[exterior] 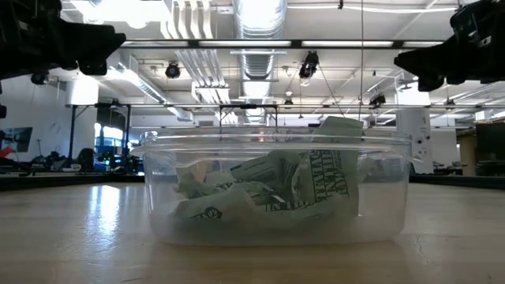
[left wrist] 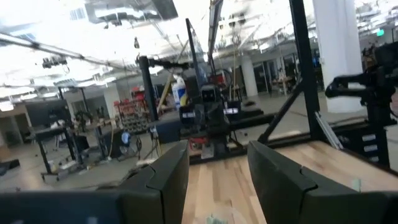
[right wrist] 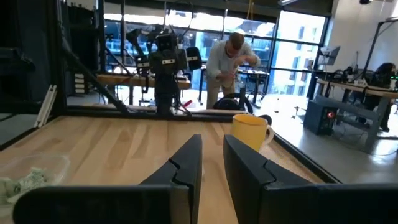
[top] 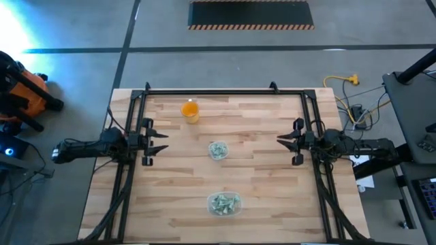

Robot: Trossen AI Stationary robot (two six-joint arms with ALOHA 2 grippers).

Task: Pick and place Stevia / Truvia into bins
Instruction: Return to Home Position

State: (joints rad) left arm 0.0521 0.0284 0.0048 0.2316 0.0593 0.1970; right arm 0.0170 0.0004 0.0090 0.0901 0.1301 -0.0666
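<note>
A small round clear cup [top: 218, 150] with green-and-white sachets in it stands at the table's middle. It also shows in the left wrist view. A larger clear tub [top: 223, 203] stands near the front edge, and several crumpled sachets [exterior: 276, 189] lie in it. My left gripper [top: 165, 141] hovers at the table's left, open and empty, pointing toward the round cup. My right gripper [top: 278, 141] hovers at the table's right, also pointing toward the cup. It is empty, with a narrow gap between its fingers [right wrist: 212, 149].
An orange cup [top: 190, 110] stands at the far middle-left of the table and also shows in the right wrist view [right wrist: 252, 132]. A black frame [top: 218, 90] runs along the table's far and side edges. A person [right wrist: 230, 62] stands in the room beyond the table.
</note>
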